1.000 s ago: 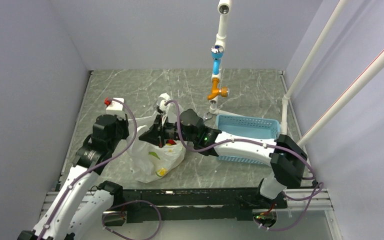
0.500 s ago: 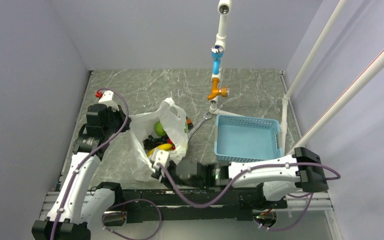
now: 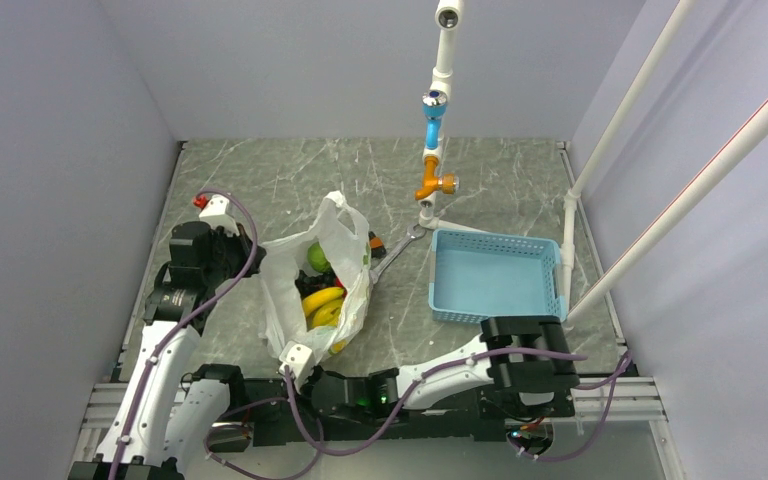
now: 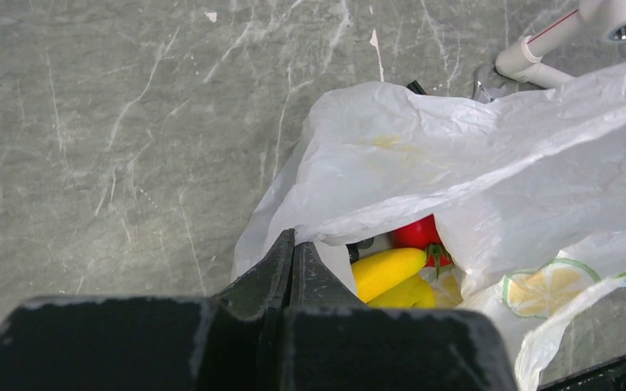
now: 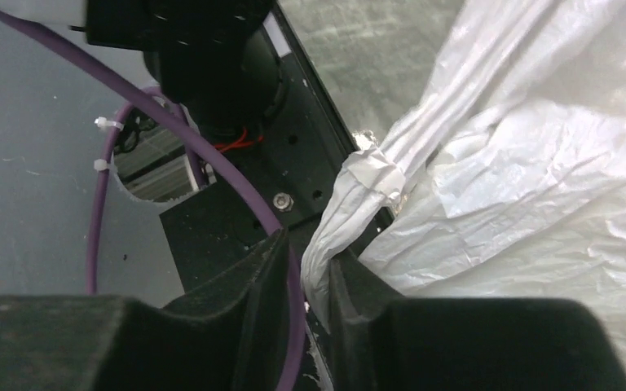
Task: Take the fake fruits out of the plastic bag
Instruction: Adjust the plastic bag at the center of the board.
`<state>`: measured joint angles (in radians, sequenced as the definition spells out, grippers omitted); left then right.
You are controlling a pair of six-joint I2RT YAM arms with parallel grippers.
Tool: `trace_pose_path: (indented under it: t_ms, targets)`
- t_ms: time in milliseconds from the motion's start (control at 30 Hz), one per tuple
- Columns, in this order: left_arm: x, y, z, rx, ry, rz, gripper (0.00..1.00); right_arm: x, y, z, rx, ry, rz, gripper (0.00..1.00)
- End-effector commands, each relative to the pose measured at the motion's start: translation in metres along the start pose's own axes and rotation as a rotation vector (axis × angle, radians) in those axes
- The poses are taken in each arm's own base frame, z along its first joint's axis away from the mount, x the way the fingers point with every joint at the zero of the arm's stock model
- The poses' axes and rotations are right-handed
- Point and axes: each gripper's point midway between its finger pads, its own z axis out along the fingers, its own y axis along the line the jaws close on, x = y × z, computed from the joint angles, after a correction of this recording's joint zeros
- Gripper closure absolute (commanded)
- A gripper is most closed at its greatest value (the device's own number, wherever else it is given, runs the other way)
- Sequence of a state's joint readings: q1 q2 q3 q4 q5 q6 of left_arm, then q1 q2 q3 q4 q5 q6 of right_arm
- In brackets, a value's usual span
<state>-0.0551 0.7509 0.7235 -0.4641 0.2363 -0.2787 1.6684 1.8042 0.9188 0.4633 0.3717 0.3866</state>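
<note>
The plastic bag lies open left of centre, pulled wide. Inside it I see the green bumpy fruit, the banana, the yellow oval fruit and dark grapes. My left gripper is shut on the bag's left rim; its wrist view shows the banana, the red fruit and the yellow oval fruit. My right gripper sits low at the near edge. Its fingers pinch a twisted bag handle.
A light blue slotted basket stands right of the bag. A silver wrench lies between them. A white pipe stand with a blue and orange valve rises behind. Black base rail runs along the near edge. Slanted white pipes stand at right.
My right arm swung from over the bag down to the near edge, drawing the handle with it. The bag's mouth opened and the fruits came into sight. My left arm stayed nearly in place.
</note>
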Motion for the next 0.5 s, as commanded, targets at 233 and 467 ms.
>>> trace_pose_path:
  t_ms: [233, 467]
  targets:
    - [-0.058, -0.015, -0.014, 0.027, -0.244, 0.141, 1.0, -0.003, -0.003, -0.043, -0.088, 0.065, 0.117, 0.27]
    - [-0.06, -0.013, -0.018, 0.006, -0.261, 0.148, 1.0, -0.022, -0.039, -0.095, 0.042, 0.058, 0.104, 0.1]
